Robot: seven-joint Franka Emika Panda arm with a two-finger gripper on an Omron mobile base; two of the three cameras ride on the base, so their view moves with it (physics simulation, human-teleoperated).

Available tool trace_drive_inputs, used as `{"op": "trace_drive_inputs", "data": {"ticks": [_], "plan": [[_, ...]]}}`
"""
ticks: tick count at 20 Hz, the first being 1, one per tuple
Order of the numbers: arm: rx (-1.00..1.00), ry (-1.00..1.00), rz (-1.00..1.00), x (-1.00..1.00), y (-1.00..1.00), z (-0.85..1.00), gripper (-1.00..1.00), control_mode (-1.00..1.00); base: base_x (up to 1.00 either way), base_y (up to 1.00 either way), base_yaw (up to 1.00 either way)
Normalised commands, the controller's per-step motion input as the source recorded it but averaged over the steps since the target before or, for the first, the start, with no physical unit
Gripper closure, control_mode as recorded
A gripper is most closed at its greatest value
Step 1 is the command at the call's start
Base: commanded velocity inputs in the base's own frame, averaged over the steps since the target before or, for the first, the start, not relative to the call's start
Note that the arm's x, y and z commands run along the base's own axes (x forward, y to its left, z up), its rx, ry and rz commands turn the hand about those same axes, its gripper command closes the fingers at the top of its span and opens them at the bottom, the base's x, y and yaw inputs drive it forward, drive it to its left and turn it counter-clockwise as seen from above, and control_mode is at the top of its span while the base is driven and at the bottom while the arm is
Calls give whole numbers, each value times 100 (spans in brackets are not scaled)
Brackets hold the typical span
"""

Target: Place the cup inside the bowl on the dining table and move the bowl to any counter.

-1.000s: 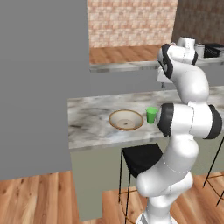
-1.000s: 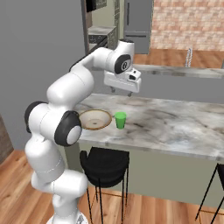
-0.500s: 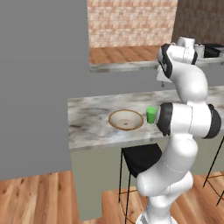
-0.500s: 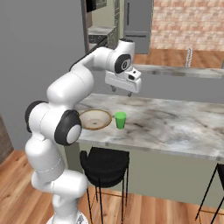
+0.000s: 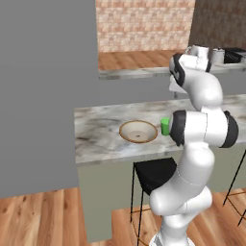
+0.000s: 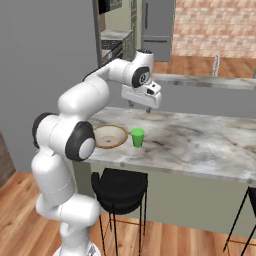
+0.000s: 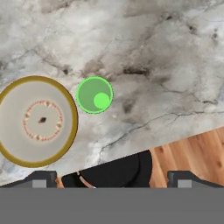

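Observation:
The green cup (image 6: 137, 137) stands upright on the marble dining table (image 6: 200, 145), just right of the wide beige bowl (image 6: 110, 136) with its brown rim. The two stand close together, with a narrow gap between them. My gripper (image 6: 140, 107) hangs open well above the cup, fingers pointing down, holding nothing. In the hand view the cup (image 7: 94, 95) lies a little left of centre, the bowl (image 7: 37, 121) at the left edge, and my gripper (image 7: 111, 179) spreads wide at the bottom. From the left base the arm partly covers the cup (image 5: 165, 126) beside the bowl (image 5: 138, 131).
A black stool (image 6: 120, 187) stands under the table's near edge below the bowl and cup. A second marble counter (image 6: 200, 82) runs behind the table, with a brick wall beyond. A tall grey wall (image 5: 43, 96) closes the left side. Another stool's legs (image 6: 240, 220) stand at the right.

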Motion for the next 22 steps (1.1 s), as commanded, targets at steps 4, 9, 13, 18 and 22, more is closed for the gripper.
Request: {"op": "trace_drive_inputs", "data": {"ticks": [4,9,13,18,22], "plan": [[0,0,0,15,0,-18,-100,-100,0,0,0],[0,0,0,14,0,-17,-100,-100,0,0,0],[0,-1,0,14,0,-14,-100,-100,0,0,0],[0,-4,0,26,0,-19,-100,-100,0,0,0],[0,-3,0,25,0,-19,-100,-100,0,0,0]]}}
